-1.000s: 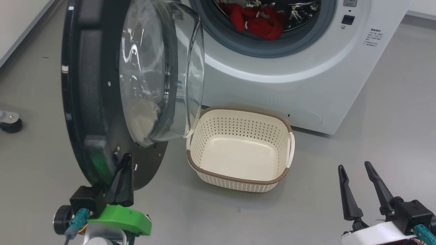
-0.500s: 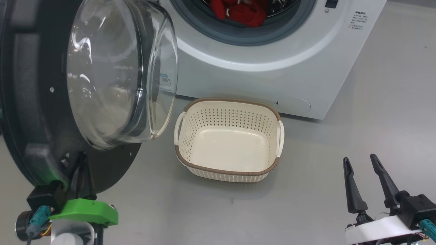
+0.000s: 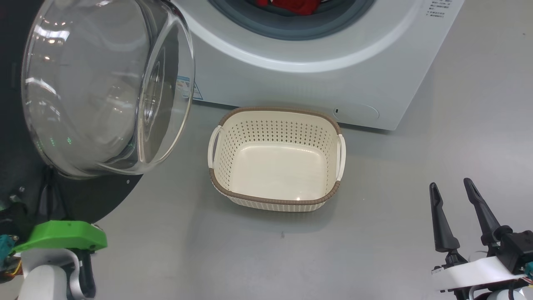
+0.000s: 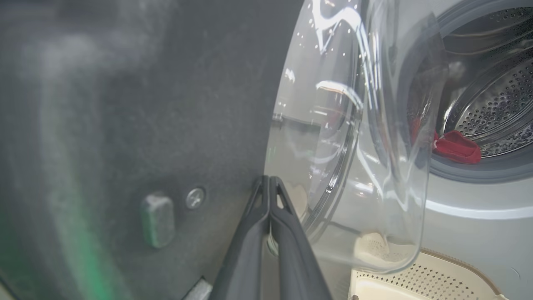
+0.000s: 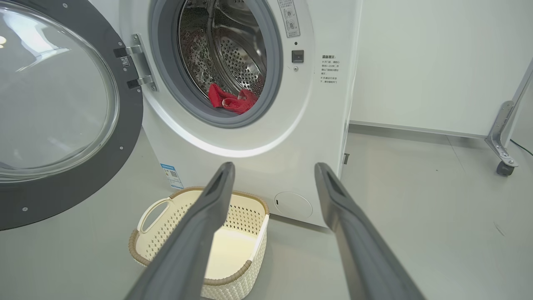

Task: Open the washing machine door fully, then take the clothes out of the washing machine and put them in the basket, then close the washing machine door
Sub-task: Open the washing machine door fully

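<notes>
The washing machine door [image 4: 166, 104] stands swung out to the left, its clear glass bowl [image 3: 104, 83] bulging towards the basket. My left gripper [image 4: 268, 181] is shut, its tips pressed on the door's matte black inner face just beside the glass; its green wrist mount [image 3: 62, 235] sits below the door. The red clothes [image 5: 231, 100] lie in the steel drum of the white washing machine [image 3: 316, 83], and also show as the clothes [image 3: 291, 4] at the top edge. The cream basket [image 3: 270, 201] stands empty on the floor before the machine. My right gripper [image 3: 450, 184] is open and empty, right of the basket.
Grey floor spreads around the basket [image 5: 137, 250]. A white wall [image 5: 416, 62] runs behind the machine on the right, where a metal leg with a caster [image 5: 504, 162] stands. The door's hinges [image 5: 139, 66] sit at the left of the machine's opening.
The door has swung further open to the left, with my shut left gripper moving left against it. The head camera has shifted too. The right gripper keeps its open pose.
</notes>
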Tool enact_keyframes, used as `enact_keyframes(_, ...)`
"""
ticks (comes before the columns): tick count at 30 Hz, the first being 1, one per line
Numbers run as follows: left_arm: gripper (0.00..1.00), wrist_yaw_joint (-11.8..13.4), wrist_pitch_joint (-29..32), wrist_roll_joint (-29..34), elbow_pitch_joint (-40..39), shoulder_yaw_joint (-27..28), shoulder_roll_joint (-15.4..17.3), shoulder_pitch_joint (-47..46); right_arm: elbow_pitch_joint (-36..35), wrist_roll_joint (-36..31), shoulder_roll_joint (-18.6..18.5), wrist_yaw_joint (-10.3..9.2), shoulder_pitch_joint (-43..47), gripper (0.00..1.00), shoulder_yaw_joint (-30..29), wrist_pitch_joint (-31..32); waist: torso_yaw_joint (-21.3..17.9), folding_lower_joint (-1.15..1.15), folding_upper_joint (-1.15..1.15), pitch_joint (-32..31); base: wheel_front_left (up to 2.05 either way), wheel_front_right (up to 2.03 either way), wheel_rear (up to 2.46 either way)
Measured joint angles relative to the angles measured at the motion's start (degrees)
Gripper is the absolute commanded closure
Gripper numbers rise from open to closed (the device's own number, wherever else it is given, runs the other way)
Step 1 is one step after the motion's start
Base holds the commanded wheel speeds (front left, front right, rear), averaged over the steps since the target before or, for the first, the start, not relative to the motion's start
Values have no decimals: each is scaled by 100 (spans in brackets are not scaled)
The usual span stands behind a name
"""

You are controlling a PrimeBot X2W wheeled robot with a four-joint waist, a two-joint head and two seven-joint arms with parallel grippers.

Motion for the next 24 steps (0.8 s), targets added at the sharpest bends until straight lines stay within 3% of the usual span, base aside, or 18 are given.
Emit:
enact_keyframes(14,100,40,-53,0,587,872,236,-476,-10,0,-54,0,-64,0,-22,0,-21,0,0,136,0,0,0)
enact_keyframes(24,100,41,-94,43,911,1163,360,-784,0,1,-57,0,-102,0,-4,0,-69,0,0,168,0,0,0)
